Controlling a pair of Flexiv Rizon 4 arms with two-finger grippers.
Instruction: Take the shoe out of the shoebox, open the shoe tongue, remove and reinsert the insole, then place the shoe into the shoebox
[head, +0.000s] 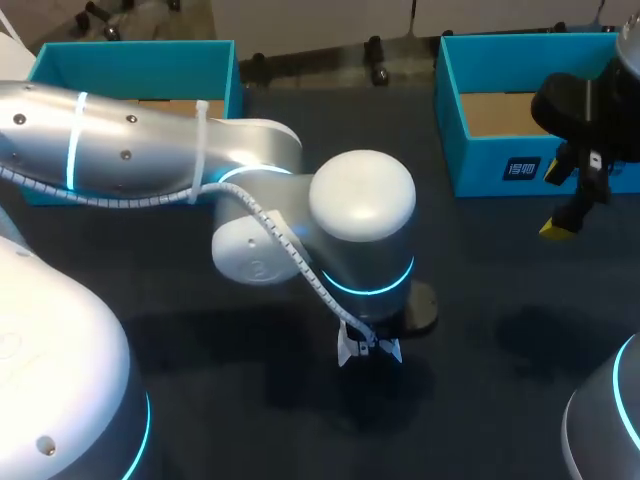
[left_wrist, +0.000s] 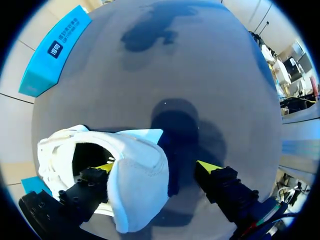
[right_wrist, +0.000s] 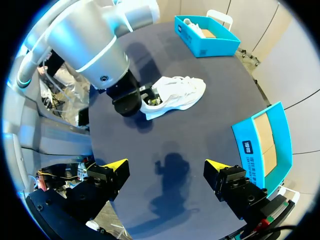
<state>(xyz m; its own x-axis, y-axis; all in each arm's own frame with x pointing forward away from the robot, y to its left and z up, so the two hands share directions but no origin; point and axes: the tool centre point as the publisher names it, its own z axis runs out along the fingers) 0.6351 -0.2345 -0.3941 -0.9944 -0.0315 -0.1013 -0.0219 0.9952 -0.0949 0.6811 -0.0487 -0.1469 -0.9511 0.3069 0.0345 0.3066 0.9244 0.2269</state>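
My left arm (head: 250, 170) hides most of the white shoe (head: 347, 352).

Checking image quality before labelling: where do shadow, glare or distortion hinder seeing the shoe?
Head view: no glare, but the left arm hides all but a sliver of the shoe. Left wrist view: fisheye bulges the shoe; its opening is black shadow. Right wrist view: shoe evenly lit; the shadow of the right gripper falls clear of it.
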